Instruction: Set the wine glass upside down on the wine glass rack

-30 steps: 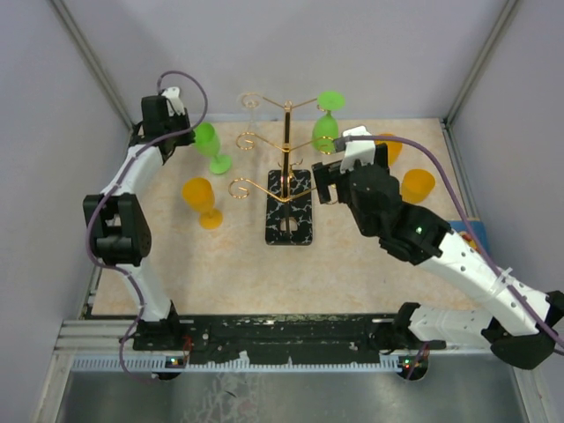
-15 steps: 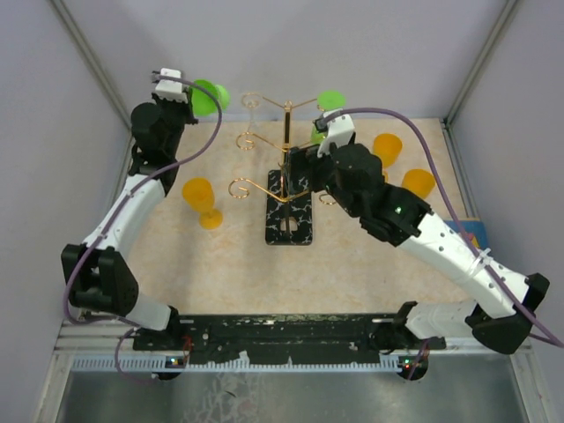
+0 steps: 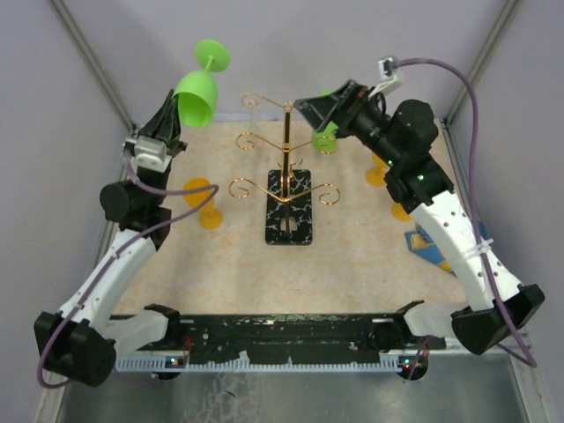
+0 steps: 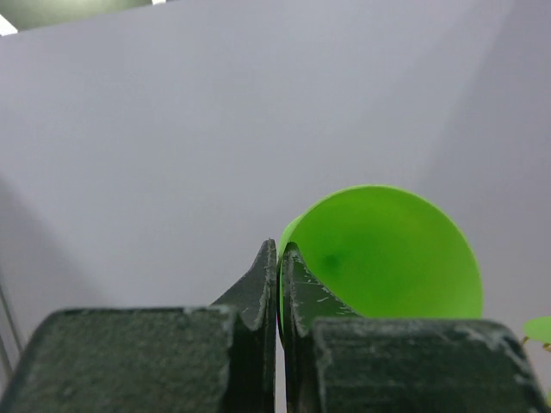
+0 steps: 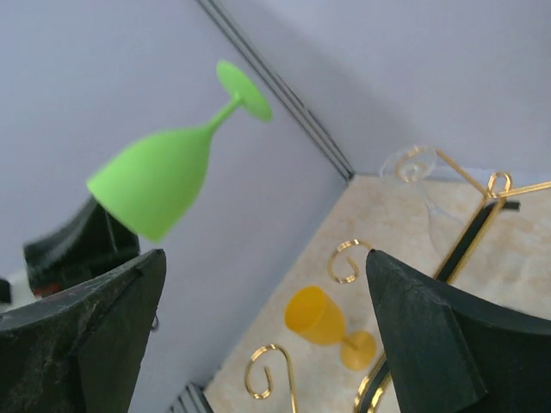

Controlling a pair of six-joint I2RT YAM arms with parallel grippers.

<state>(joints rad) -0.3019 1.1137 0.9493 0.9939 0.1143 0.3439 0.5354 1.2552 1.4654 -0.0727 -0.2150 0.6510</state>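
I see the green glass [image 3: 198, 88] raised high above the table [image 3: 229, 264], tilted with its foot up, to the upper left of the rack [image 3: 300, 225] and clear of its arms. My left claw [image 3: 174, 115] pinches the rim, fingers [image 4: 263, 288] pressed tight on the wall. My right claw [image 3: 319, 104] hangs spread wide near the rack's far right arm, holding nothing. A yellow glass [image 3: 201, 198] stands left of the rack.

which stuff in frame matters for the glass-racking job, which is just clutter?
Job: green stemmed wine glass, pinched by left claw; tall gold wire rack on black veined base.
Lying about: yellow stemmed glass left of rack; blue flat item at right edge.
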